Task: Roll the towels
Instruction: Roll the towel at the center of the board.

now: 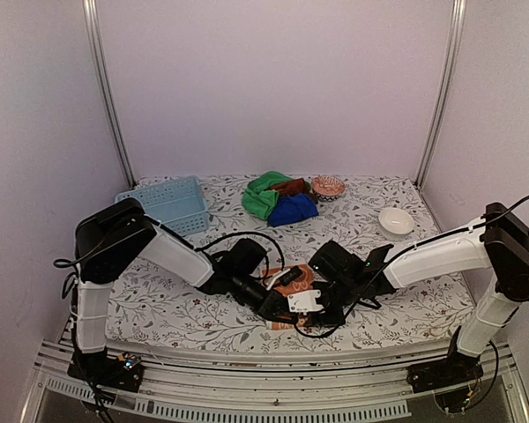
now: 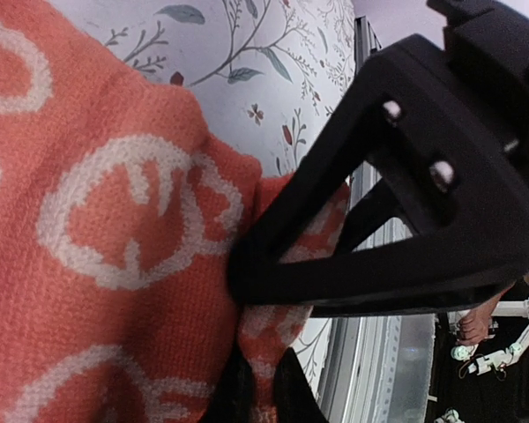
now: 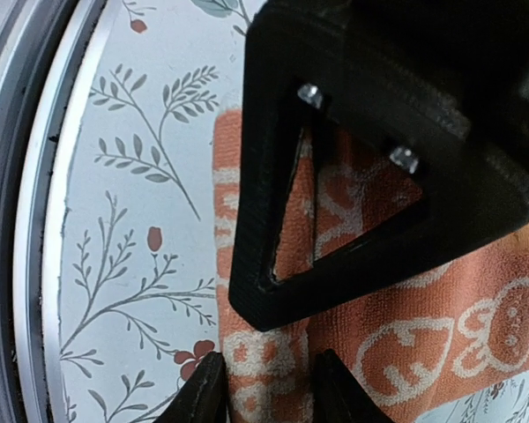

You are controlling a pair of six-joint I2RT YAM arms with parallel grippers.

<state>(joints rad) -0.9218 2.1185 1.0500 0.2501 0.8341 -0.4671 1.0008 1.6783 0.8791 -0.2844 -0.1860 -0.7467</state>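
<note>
Floral-print table [image 1: 423, 308], pale lilac walls [image 1: 273, 88] all round. The orange towel [image 2: 115, 264] lies near centre, under both grippers; the other towels [image 1: 278, 201] are piled far back. The left gripper [image 2: 263, 388] is pinched tight on its edge. The right gripper [image 3: 266, 388] straddles a fold, jaws partly apart; gripping or not, can't tell.

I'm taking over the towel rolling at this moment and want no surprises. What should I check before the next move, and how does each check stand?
1. Left gripper pinching the orange towel: ok.
2. Right gripper gripping that towel: cannot tell; cloth sits between its fingers.
3. Towel's edge inside the table rim, right wrist view: ok.
4. Roll formed: cannot tell; both arms cover the towel from above.
5. Green towel and blue towel clear of both arms: ok.
</note>
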